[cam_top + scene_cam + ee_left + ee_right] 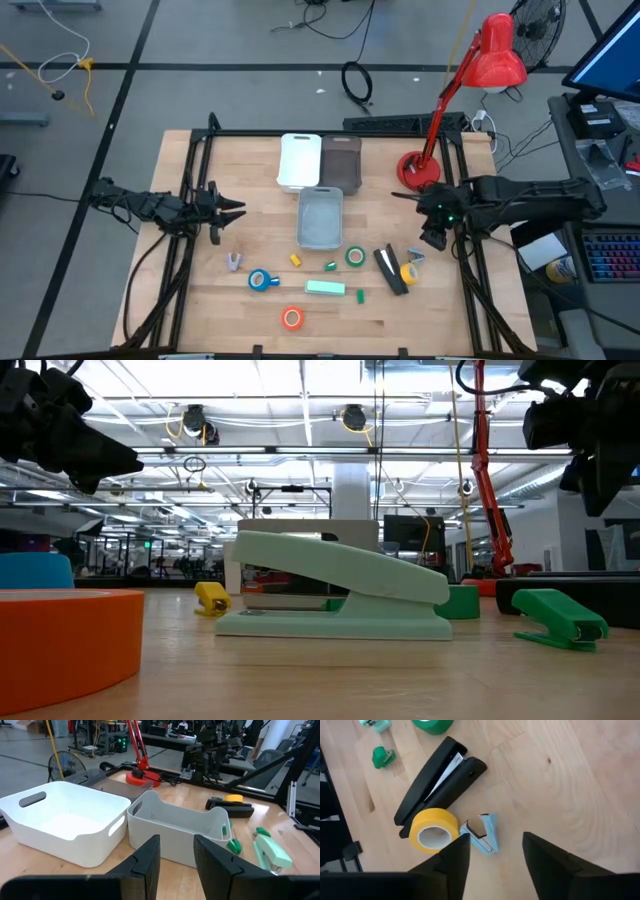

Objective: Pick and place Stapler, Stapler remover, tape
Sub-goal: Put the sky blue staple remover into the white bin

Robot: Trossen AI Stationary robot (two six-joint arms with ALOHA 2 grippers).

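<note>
Near yellow tape (434,830), right gripper (492,857) agape.

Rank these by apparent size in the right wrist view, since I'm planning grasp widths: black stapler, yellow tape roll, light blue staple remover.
1. Black stapler, clearly largest.
2. Yellow tape roll.
3. Light blue staple remover, smallest.

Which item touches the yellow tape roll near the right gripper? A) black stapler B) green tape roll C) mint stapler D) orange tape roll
A: in the right wrist view the yellow tape roll rests against the black stapler, with the blue staple remover on its other side.
</note>
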